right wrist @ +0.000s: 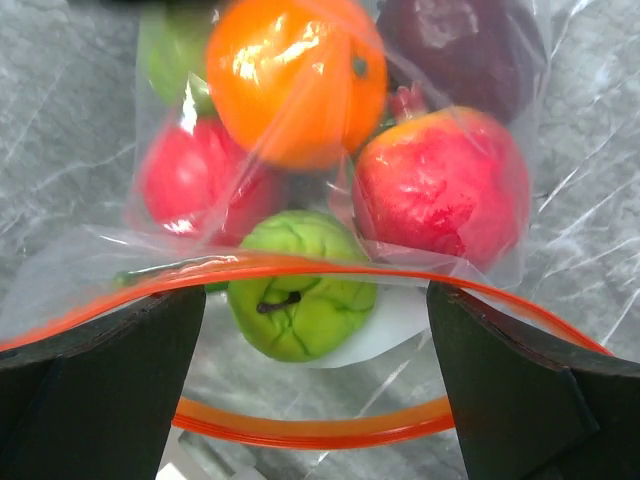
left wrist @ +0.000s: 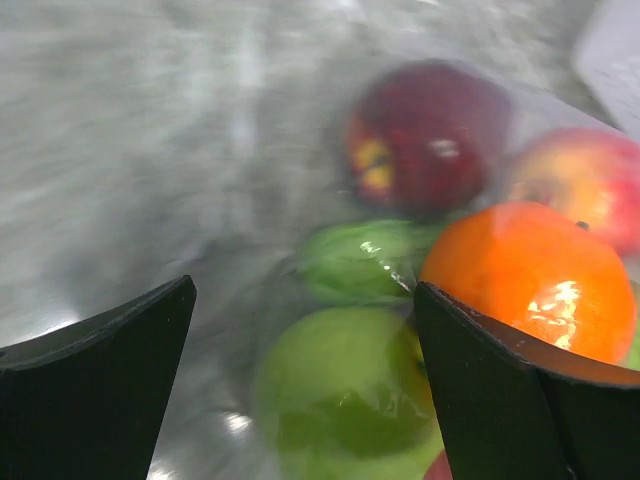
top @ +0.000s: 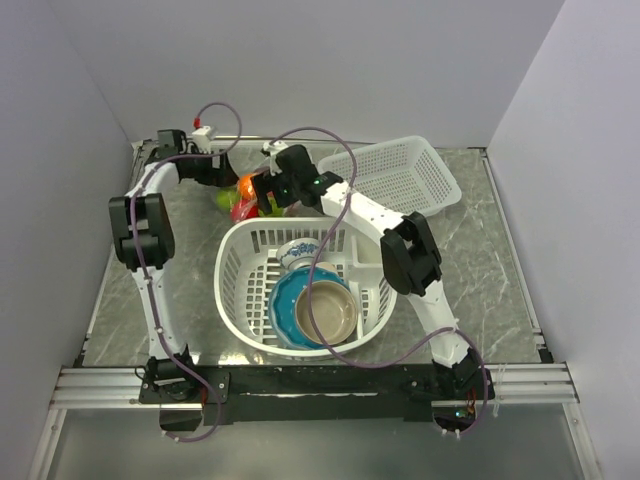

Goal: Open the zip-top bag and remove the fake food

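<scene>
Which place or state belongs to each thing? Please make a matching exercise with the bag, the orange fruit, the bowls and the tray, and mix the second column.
Things:
1. bag
2. orange fruit
3. bowls
4. tray

Place or state:
A. in the round white basket
B. mouth open
C. far right, outside the basket
D. inside the bag

Pairs: 1-B, 2-D, 3-A, 4-C.
</scene>
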### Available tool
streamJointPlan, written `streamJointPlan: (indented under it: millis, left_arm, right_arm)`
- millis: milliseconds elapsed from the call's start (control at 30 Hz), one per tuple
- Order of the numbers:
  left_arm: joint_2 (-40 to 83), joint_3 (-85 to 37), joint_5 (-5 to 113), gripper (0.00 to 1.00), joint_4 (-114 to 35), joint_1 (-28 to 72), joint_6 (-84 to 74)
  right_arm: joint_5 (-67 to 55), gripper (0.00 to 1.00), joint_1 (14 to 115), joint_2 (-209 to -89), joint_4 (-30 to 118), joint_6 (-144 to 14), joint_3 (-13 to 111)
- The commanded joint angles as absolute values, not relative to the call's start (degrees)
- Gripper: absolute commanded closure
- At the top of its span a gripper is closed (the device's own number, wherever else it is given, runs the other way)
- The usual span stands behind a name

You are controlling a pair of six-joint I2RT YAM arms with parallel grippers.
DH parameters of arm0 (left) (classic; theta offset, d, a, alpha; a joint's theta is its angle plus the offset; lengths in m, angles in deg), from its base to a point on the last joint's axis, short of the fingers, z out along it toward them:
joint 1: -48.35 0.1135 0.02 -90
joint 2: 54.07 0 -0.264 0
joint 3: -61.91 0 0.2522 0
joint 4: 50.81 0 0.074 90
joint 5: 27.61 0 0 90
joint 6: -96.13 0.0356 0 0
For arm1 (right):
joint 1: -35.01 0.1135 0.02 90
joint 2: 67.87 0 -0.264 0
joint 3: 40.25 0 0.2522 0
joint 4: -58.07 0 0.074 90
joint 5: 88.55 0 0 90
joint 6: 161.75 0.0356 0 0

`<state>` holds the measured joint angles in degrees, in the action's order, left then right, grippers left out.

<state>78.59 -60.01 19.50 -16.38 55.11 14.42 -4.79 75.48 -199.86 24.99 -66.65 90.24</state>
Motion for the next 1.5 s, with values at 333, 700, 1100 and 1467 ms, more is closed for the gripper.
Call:
streamJointPlan:
  millis: [333, 700, 1100, 1467]
  left_arm:
    - [74.7, -57.5, 9.8, 0.99, -10.1, 54.4, 22.2]
    - [70.9, -52.4, 14.6, 0.99, -9.3, 54.9, 24.6]
    - [68.3, -49.5, 20.6, 0.99, -10.0, 55.4, 26.6]
    - [66.0, -45.0, 31.3, 0.99, -12.4, 56.3, 28.3]
  right_arm:
    - [-7.1, 0.00, 73.3, -200.8, 25.1, -64.2, 88.7]
    - [-9.5, 0.00, 73.0, -205.9, 21.1, -66.4, 92.0]
    - [-10.9, 0.57, 72.7, -204.2, 20.6, -66.2, 91.5]
    - [-6.6, 0.87, 68.0, -187.4, 25.8, -65.5, 82.0]
